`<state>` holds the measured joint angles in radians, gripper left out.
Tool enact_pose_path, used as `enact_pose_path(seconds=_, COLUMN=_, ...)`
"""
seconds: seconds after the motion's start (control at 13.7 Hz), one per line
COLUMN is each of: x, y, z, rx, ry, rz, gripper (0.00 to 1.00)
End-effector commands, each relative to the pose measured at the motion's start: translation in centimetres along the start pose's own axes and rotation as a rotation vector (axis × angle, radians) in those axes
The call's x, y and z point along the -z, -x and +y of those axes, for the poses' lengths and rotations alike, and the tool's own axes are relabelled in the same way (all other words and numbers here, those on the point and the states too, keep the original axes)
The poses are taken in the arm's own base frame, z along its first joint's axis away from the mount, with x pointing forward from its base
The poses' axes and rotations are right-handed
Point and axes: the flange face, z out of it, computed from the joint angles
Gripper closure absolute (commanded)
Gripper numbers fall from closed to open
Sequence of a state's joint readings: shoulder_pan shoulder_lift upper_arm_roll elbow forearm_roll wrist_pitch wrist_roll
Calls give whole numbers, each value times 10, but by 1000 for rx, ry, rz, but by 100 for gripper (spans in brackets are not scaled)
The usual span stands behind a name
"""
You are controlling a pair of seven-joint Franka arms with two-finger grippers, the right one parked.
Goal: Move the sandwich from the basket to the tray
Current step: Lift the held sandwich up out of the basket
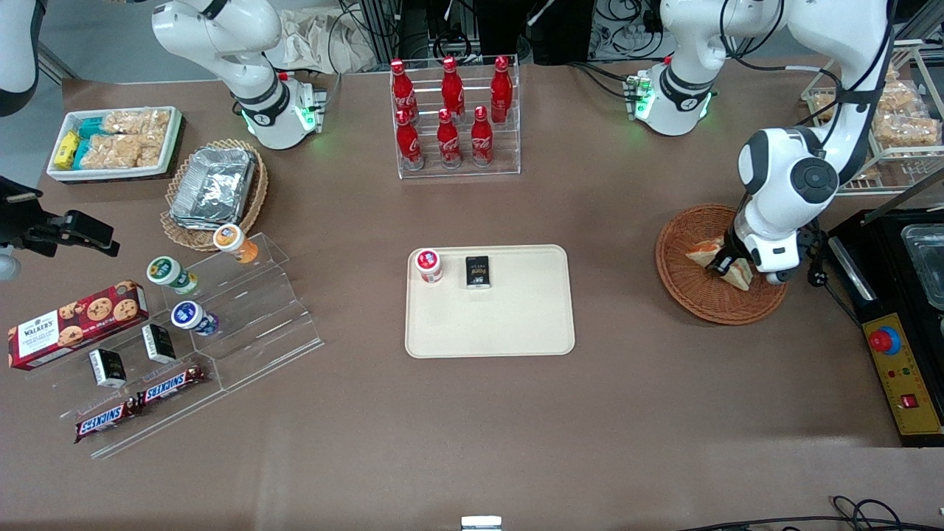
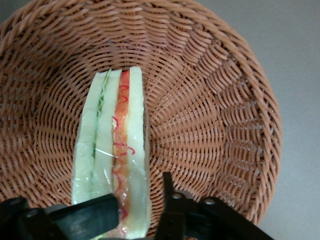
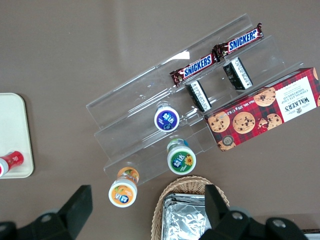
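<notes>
1. Nearest the front camera among the goods are the Snickers bars [image 1: 140,402] on the clear stepped display [image 1: 243,324], toward the parked arm's end of the tabletop [image 1: 472,442].
2. Midway along the tabletop lies the tray [image 1: 490,324], flat and cream-beige; a red-capped cup [image 1: 428,265] and a small dark packet [image 1: 478,272] stand on its edge farthest from the front camera, and the rest of its surface is bare.
3. Toward the working arm's end sits the basket [image 1: 693,295], round and reddish-brown, well apart from the tray.
4. In the basket stands the sandwich [image 2: 112,155] on edge, wrapped in clear film, with green and orange-red filling showing between the bread slices.
5. Down in the basket, the gripper [image 2: 141,210] has one finger over the top of the sandwich and the other beside it with a gap; the jaws are spread no wider than the wedge, and they are not clamped on it.
6. Decisive relation: the sandwich's long axis runs straight away from the gripper, across the closing direction, but one finger is over the filling edge and the other is clear of the sandwich.
7. My judgement: the sandwich should be lifted clear of the basket rim before it is carried toward the tray.
</notes>
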<state>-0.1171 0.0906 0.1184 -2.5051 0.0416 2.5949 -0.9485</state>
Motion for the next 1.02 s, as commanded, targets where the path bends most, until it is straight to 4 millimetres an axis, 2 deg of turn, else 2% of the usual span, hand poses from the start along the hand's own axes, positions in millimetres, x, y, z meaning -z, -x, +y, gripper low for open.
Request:
enact_pose_path(seconds=0.0, x=15, y=4, z=4, rx=16, ry=25, rz=28, gripper=100)
enact_pose_path(seconds=0.15, x=41, y=2, z=11, rx=-23, ry=2, rz=15, gripper=100)
enact_pose_path(seconds=0.37, x=93, y=-1, z=34, rx=-114, ry=-15, rz=8, gripper=100)
enact_pose_path(seconds=0.59, x=167, y=0, z=78, rx=-170, ry=-78, rz=-22, gripper=100)
enact_pose_path(seconds=0.66, x=190, y=8, z=95, rx=-198, ry=-84, rz=-22, gripper=100)
enact_pose_path(seconds=0.8, x=224, y=40, z=124, rx=-278, ry=-56, rz=1, gripper=100)
enact_pose_path(seconds=0.95, x=242, y=77, z=154, rx=-408, ry=-32, rz=9, gripper=100)
